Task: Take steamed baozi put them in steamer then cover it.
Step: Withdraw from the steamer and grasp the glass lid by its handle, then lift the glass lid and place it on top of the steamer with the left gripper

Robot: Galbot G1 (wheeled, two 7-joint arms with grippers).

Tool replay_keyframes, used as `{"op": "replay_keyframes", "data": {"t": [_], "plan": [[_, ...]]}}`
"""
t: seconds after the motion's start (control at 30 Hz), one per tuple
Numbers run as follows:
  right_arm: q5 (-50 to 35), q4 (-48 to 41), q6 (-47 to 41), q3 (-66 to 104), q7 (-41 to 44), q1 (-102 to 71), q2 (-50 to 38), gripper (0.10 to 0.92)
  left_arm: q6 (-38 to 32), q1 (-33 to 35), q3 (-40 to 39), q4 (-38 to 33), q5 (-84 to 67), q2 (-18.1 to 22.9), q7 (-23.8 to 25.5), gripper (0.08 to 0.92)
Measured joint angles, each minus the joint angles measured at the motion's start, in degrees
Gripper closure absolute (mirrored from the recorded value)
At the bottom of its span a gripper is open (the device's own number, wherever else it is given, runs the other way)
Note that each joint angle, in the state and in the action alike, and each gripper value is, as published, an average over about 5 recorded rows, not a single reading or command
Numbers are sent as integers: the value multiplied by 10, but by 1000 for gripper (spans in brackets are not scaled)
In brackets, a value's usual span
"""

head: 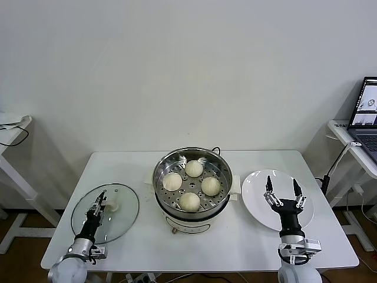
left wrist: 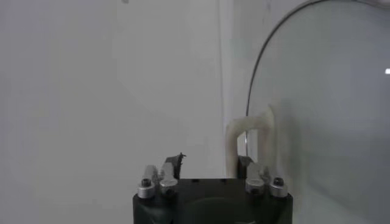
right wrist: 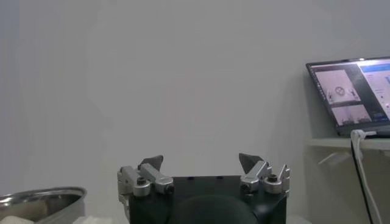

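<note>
The steamer [head: 191, 150], a shiny steel pot on a white base, stands mid-table. All four baozi lie on its perforated tray: [head: 172, 181], [head: 194, 168], [head: 211, 186], [head: 189, 201]. The cover [head: 121, 221], a clear glass lid, lies flat on the table to the left. My left gripper [head: 100, 199] is low over it, open, with one finger right beside the white handle [head: 112, 207]. The left wrist view shows the lid [left wrist: 329, 109], the handle [left wrist: 248, 126] and the gripper [left wrist: 209, 161]. My right gripper [head: 283, 190] is open and empty above the plate; it also shows in its wrist view [right wrist: 201, 163].
A flat white plate [head: 253, 188] lies right of the steamer, under my right gripper. A side table with a laptop [head: 368, 112] and cables stands off the right edge. Another side table is off the left. The steamer's rim [right wrist: 42, 198] shows in the right wrist view.
</note>
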State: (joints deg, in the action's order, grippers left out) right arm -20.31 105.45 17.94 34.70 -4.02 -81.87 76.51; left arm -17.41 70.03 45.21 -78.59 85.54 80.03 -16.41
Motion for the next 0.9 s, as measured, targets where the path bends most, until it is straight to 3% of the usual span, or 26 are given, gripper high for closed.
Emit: {"op": "replay_keyframes", "data": {"t": [0.23,0.63,0.9], "plan": [[0,0,0,0,-1,3,0,203,2,8,4,-18,-1,3,-2,800],[-5,1,-1,1,-2,6,-6,203,27,50,16,-118,-24,-7,16,814],[-7,1,-3,0,-1,9,-10,203,90,103,10,-239,-81,-36,70,814]]}}
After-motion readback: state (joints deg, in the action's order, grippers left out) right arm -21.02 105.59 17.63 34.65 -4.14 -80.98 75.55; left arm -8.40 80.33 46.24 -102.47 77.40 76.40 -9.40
